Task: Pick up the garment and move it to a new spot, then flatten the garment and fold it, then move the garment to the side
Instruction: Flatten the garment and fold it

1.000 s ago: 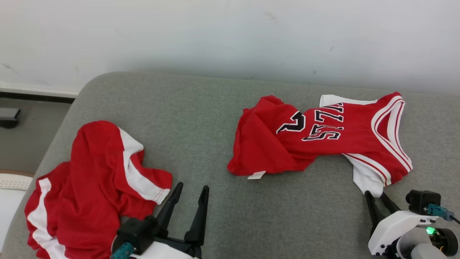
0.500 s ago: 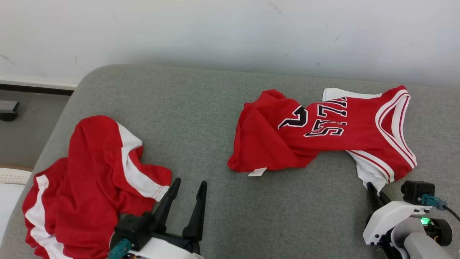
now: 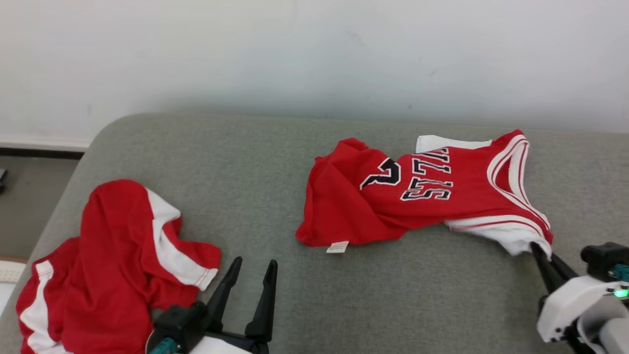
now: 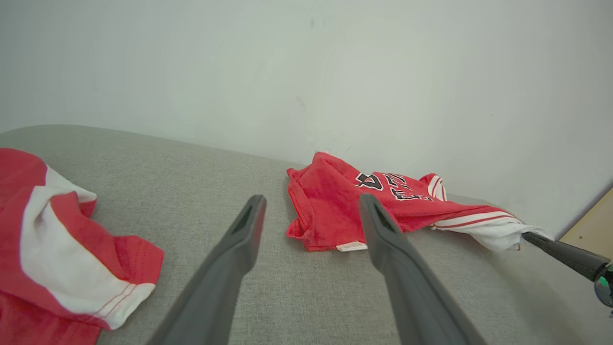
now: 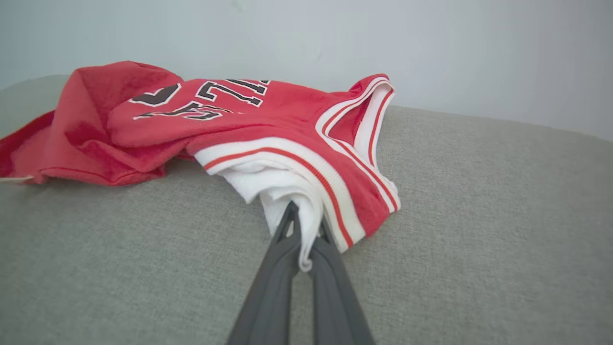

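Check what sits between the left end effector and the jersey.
Nothing: in the head view, a bare stretch of grey cushion separates the open left end effector from the jersey.

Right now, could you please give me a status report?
Right claw shut on jersey, white edge. Left claw open, empty. Jersey crumpled on grey cushion. Red shorts off left, nothing blocking.

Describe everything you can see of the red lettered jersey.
The jersey is a white-sleeved red knit top with black, white-edged lettering and white-and-red striped trim. It lies crumpled on the grey cushion, hem bunched, a white label showing. The right gripper is shut on its white corner.
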Controlling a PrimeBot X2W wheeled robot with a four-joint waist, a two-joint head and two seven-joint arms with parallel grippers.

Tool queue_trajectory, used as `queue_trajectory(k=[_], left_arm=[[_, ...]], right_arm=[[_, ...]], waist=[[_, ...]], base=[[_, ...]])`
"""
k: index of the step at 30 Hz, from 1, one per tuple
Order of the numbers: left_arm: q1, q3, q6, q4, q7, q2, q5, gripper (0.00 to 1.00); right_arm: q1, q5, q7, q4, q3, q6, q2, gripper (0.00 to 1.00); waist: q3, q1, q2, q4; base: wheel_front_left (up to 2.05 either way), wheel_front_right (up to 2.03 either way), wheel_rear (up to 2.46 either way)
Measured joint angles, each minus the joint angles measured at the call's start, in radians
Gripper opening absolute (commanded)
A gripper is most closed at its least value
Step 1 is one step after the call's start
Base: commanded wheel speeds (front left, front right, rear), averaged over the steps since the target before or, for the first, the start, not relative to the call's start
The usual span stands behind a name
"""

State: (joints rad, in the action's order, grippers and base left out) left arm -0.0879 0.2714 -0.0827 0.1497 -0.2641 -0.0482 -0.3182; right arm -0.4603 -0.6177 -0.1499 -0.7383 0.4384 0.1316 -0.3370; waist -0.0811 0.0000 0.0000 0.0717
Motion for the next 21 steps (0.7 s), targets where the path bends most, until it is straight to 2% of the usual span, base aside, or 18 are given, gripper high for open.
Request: queue_trajectory(k=[3, 10, 13, 14, 15, 16, 21], left_arm=[[0.012, -0.005, 0.001, 0.0, 0.0, 0.0, 0.0, 1.0], [0.016, -0.007, 0.002, 0.001, 0.0, 0.0, 0.0, 1.0], [0.015, -0.011, 0.003, 0.0, 0.0, 0.0, 0.0, 1.0], [0.015, -0.011, 0.003, 0.0, 0.0, 0.0, 0.0, 1.0], [0.015, -0.012, 0.003, 0.001, 0.0, 0.0, 0.0, 1.0], [0.015, -0.013, 0.002, 0.001, 0.0, 0.0, 0.0, 1.0], [0.01, -0.005, 0.0, 0.006, 0.0, 0.0, -0.001, 1.0]], right_arm=[[0.055, 0.006, 0.067, 0.106, 0.005, 0.0, -0.082, 0.0], [0.199, 0.138, 0.273, 0.39, 0.03, 0.0, -0.264, 0.0], [0.271, 0.139, 0.357, 0.459, 0.0, 0.0, -0.303, 0.0], [0.295, 0.137, 0.381, 0.472, -0.011, 0.0, -0.304, 0.2], [0.315, 0.134, 0.398, 0.481, -0.024, 0.0, -0.303, 0.68], [0.328, 0.133, 0.406, 0.484, -0.037, 0.0, -0.3, 1.0], [0.374, 0.128, 0.421, 0.448, -0.044, 0.0, -0.271, 1.0]], waist=[[0.01, 0.0, 0.0, -0.023], [0.016, 0.0, 0.0, -0.075], [0.013, 0.0, 0.0, -0.092], [0.012, 0.0, 0.0, -0.096], [0.011, 0.0, 0.0, -0.1], [0.01, 0.0, 0.0, -0.105], [0.008, 0.0, 0.0, -0.117]], base=[[0.0, 0.0, 0.0], [0.0, 0.0, 0.0], [0.0, 0.0, 0.0], [0.0, 0.0, 0.0], [0.0, 0.0, 0.0], [0.0, 0.0, 0.0], [0.0, 0.0, 0.0]])
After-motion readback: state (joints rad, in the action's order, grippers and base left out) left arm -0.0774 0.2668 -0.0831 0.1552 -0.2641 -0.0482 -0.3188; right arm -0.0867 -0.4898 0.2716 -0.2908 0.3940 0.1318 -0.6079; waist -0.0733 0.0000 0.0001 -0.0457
